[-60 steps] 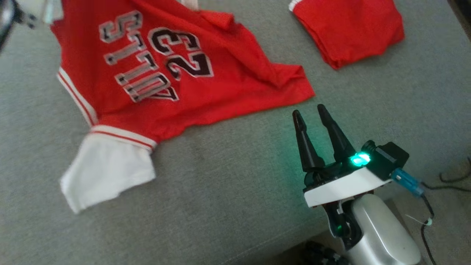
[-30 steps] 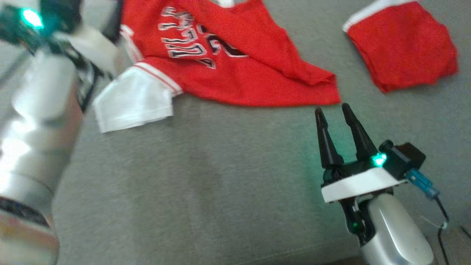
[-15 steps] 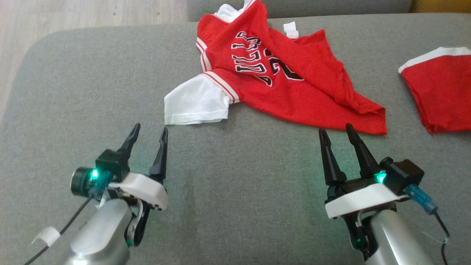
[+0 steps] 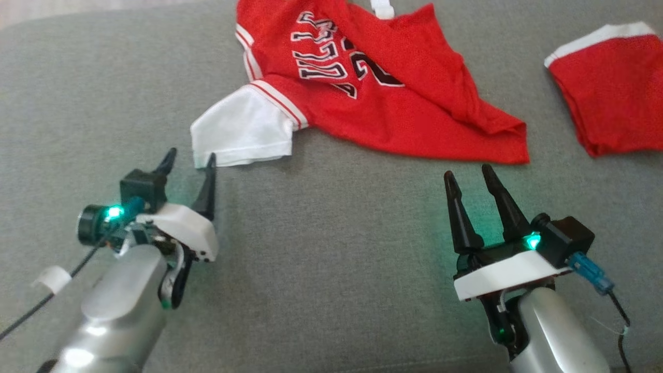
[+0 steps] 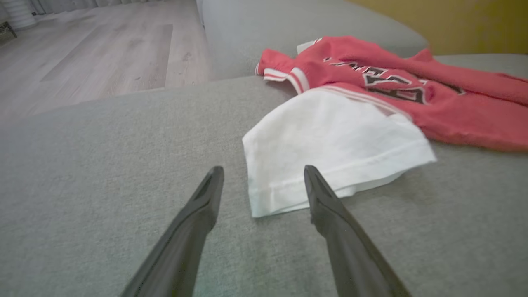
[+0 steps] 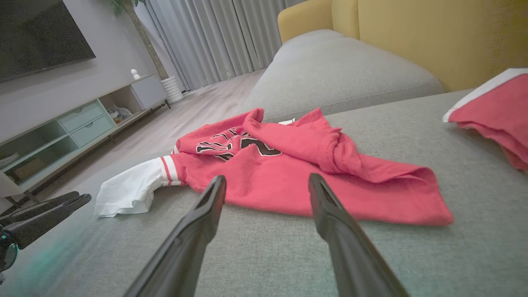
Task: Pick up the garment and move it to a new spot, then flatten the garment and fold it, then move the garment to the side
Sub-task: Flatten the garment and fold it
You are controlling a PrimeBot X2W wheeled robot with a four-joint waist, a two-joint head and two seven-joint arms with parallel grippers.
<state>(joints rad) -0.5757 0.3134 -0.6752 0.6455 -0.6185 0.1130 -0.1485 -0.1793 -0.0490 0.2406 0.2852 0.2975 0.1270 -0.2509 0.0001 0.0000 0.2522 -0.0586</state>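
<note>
Left gripper [image 4: 190, 154] sits lower left in the head view, jaws apart and empty, tips right at the hem of the white sleeve [image 4: 241, 132]; can't tell if they touch. The jersey [image 4: 414, 119] runs from upper centre toward the right, crumpled, lettering up, one flap folded over itself. My right gripper [image 4: 467, 171] is lower right, jaws apart too, holding nothing, near the red hem but clear of it. At the far right edge is a second red piece [image 4: 616, 98], folded, well apart. My read on progress: nothing gripped, but pick-up already done; flattening under way, fold and set-aside left. Surface is a grey fabric sofa seat [image 4: 331, 259], soft. Room, from the wrist views: wood floor [image 5: 103, 53], yellow backrest [image 6: 433, 37], curtains [image 6: 214, 37], TV [image 6: 37, 33] over a low cabinet [image 6: 82, 123].
</note>
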